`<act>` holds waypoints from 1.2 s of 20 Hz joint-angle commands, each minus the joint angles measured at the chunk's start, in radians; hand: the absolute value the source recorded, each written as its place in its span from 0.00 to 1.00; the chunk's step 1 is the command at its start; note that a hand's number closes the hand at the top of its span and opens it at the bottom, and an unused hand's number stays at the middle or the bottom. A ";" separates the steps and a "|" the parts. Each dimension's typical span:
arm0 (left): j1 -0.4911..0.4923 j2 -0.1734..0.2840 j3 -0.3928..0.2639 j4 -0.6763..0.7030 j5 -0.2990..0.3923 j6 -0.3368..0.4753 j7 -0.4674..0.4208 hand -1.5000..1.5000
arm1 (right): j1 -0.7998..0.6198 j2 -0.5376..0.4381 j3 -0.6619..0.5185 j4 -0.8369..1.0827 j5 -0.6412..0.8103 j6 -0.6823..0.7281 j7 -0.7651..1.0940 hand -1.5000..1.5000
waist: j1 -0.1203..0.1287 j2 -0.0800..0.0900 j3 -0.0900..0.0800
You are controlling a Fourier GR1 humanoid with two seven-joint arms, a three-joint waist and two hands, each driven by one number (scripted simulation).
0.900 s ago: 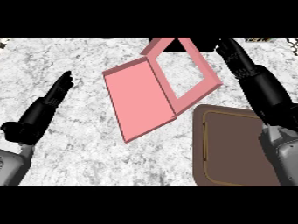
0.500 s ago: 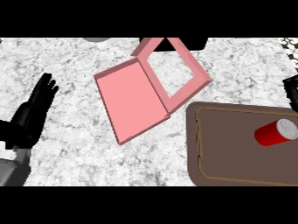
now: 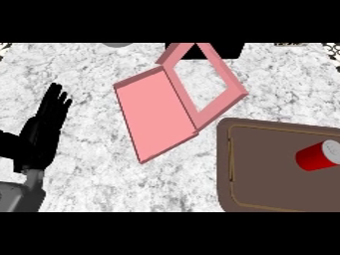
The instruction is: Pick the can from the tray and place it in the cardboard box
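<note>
The can (image 3: 321,155) stands upright in the tray (image 3: 264,172), toward the tray's right end, untouched. Risk 1: an upright can may tip over when I contact it, so my fingers could push it away instead of closing round it. Risk 2: the cardboard box (image 3: 178,102) is pink with a shallow frame and an open flap; a careless release could miss the opening. My left hand (image 3: 40,130) rests at the left, fingers straight and apart, holding nothing. My right hand is out of view.
</note>
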 commanded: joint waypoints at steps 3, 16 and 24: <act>-0.036 0.000 0.006 -0.019 0.010 0.009 0.064 0.50 | 0.016 -0.258 0.069 0.094 0.132 0.217 -0.073 0.00 | 0.016 0.003 -0.003; 0.027 -0.028 0.040 -0.077 -0.043 0.003 0.088 0.50 | -0.086 -0.216 0.159 -0.139 0.016 0.471 0.280 0.00 | 0.000 -0.005 -0.006; 0.082 -0.048 0.057 -0.179 -0.102 -0.017 0.141 0.50 | -0.026 -0.145 0.118 -0.264 0.058 0.464 0.393 0.00 | 0.003 -0.006 -0.005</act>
